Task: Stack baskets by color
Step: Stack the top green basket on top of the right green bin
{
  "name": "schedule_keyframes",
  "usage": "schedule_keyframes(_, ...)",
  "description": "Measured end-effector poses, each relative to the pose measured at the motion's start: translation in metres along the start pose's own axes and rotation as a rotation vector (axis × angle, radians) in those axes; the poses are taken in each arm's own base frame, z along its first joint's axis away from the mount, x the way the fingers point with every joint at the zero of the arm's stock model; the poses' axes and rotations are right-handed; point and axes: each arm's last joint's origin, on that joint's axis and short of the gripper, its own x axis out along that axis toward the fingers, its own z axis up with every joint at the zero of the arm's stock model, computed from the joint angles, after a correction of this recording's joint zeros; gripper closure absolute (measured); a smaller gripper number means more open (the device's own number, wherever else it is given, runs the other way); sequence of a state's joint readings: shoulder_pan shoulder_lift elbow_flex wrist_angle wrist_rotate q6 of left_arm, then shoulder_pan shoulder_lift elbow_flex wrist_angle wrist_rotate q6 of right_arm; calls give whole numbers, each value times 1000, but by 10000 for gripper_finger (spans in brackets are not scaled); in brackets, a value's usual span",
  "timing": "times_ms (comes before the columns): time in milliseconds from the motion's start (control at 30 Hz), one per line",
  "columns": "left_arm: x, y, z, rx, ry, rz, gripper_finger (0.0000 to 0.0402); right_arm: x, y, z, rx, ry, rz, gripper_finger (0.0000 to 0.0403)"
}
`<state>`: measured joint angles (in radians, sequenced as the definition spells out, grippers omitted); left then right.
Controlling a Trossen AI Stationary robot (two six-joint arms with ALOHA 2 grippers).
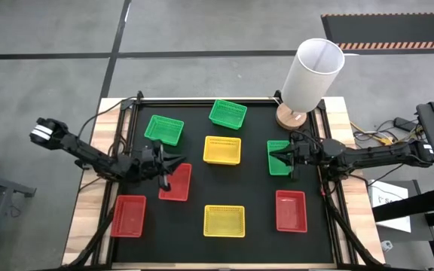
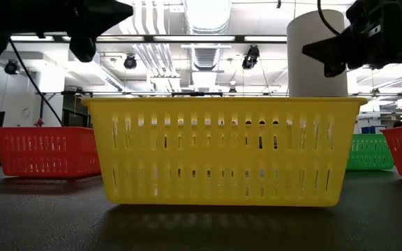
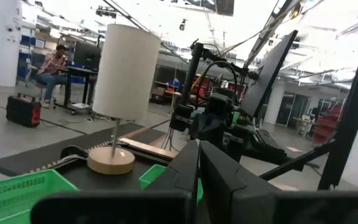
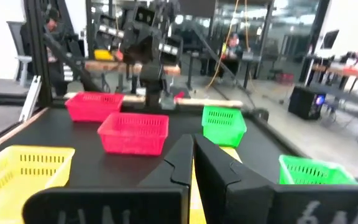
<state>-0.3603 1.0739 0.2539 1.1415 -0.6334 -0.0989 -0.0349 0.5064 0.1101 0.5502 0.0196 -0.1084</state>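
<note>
Over the black surface (image 1: 255, 226), both claws are hovering with fingers pressed together, gripping nothing

Left claw (image 1: 181, 159) is pointing inward above the red basket (image 1: 175, 181) lying toward the left edge, while the right claw (image 1: 274, 154) is pointing inward above the green basket (image 1: 279, 157) sitting toward the right edge. Two more green baskets are lying near the far edge, one (image 1: 163, 129) left of centre and one (image 1: 227, 114) at the middle. One yellow basket (image 1: 222, 150) is sitting at the centre and another (image 1: 224, 220) near the front edge. Red baskets are resting at the front left corner (image 1: 128, 216) and toward the front right (image 1: 291, 211). None are stacked. White cylinder on a wooden base (image 1: 310, 77) is standing at the far right corner
</note>
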Motion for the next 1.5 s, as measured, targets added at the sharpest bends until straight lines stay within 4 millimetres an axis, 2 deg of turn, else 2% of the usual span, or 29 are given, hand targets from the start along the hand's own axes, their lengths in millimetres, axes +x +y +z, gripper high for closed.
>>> schedule_keyframes(167,14,-11,4,-17,14,5,402,2,-2,16,-41,-78,-13,394)
schedule_keyframes(333,29,-21,1,-13,95,46,402,4,-1,13,53,-51,15,394)
schedule_keyframes(533,47,-34,-2,-1,345,115,402,8,1,7,136,-7,27,394)
schedule_keyframes(700,52,-37,-8,68,542,193,402,14,2,3,136,36,29,394)
schedule_keyframes(967,52,-35,-9,101,547,201,402,25,9,-6,131,127,62,394)
schedule_keyframes(1100,53,-33,-6,162,513,224,402,34,12,-8,117,173,-10,394)
schedule_keyframes(1267,60,-33,2,295,448,200,402,56,12,1,74,236,-48,394)
schedule_keyframes(1500,70,-20,13,510,410,210,402,94,8,21,-63,506,-106,394)
